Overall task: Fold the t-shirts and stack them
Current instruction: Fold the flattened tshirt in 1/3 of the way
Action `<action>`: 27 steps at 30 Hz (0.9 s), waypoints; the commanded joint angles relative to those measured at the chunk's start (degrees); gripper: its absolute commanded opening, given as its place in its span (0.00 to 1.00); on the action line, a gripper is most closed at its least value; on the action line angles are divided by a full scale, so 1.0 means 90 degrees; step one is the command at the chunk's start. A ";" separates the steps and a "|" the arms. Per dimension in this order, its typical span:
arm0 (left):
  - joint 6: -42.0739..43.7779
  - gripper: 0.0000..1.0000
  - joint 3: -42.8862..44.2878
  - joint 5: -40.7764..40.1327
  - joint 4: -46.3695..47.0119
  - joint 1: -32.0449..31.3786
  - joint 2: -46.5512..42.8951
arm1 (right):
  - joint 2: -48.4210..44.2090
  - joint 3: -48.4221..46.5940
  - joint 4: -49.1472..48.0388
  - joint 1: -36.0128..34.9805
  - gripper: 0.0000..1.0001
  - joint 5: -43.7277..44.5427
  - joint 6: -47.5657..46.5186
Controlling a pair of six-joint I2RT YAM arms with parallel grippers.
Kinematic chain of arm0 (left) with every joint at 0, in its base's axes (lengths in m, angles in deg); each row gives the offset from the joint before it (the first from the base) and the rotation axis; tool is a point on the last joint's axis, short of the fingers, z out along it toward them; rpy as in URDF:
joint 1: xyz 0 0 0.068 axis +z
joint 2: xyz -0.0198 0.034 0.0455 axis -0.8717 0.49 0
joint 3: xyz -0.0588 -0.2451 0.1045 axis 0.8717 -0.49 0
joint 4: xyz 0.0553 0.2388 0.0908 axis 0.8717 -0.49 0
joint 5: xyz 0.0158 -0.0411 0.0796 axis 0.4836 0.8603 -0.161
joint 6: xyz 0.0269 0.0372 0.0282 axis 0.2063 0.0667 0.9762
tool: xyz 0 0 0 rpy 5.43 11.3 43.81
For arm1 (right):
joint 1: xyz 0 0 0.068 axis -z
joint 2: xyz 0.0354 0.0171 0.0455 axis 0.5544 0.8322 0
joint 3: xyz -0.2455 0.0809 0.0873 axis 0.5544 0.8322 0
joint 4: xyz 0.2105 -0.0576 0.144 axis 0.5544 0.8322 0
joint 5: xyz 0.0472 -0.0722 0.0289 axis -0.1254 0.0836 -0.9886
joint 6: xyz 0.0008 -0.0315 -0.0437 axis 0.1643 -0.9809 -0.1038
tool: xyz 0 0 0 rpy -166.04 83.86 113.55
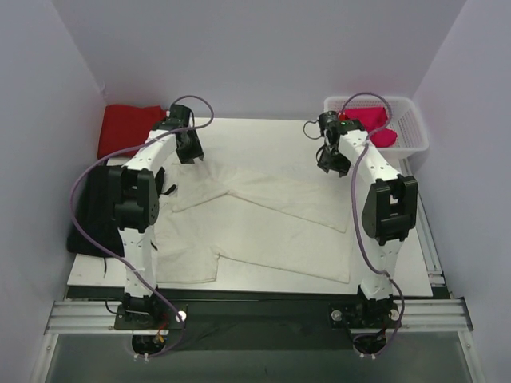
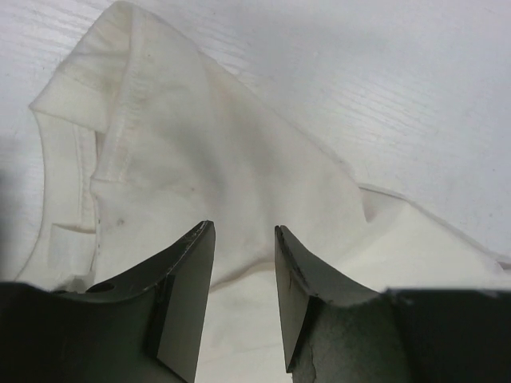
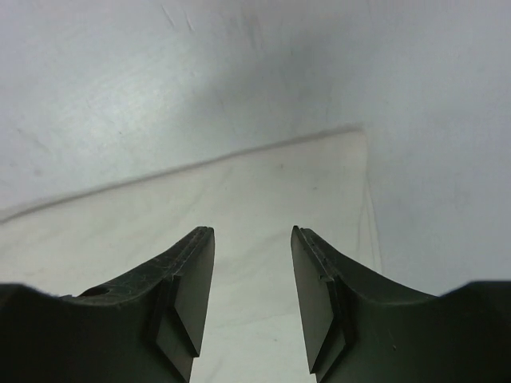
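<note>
A large cream-white t-shirt (image 1: 263, 223) lies partly folded on the white table, one half folded over at a slant. My left gripper (image 1: 190, 150) hovers open over its far left part; the left wrist view shows the collar and a sleeve (image 2: 160, 144) just beyond the empty gripper (image 2: 243, 231). My right gripper (image 1: 333, 162) hovers open over the shirt's far right corner (image 3: 335, 183), also empty (image 3: 251, 233). A folded red t-shirt (image 1: 128, 128) lies at the far left. A magenta-pink t-shirt (image 1: 374, 124) sits in the basket.
A white plastic basket (image 1: 411, 132) stands at the far right corner. A black cloth (image 1: 92, 215) lies on the table's left side. Lilac walls close in on three sides. The table's front edge (image 1: 255, 291) runs before the arm bases.
</note>
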 commanded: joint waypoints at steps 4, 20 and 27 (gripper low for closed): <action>0.0192 0.47 -0.0737 0.0247 0.0577 -0.0024 -0.0810 | -0.0618 0.1815 -0.0289 -0.0192 0.44 -0.0215 0.0509; 0.0348 0.47 -0.1783 0.0325 0.0695 -0.0024 -0.1416 | 0.0055 0.2542 -0.0701 0.0052 0.45 -0.0665 0.0714; 0.0455 0.47 -0.1597 0.0579 0.0616 -0.0043 -0.1357 | 0.0445 0.1751 -0.0280 0.0609 0.44 -0.0559 0.0227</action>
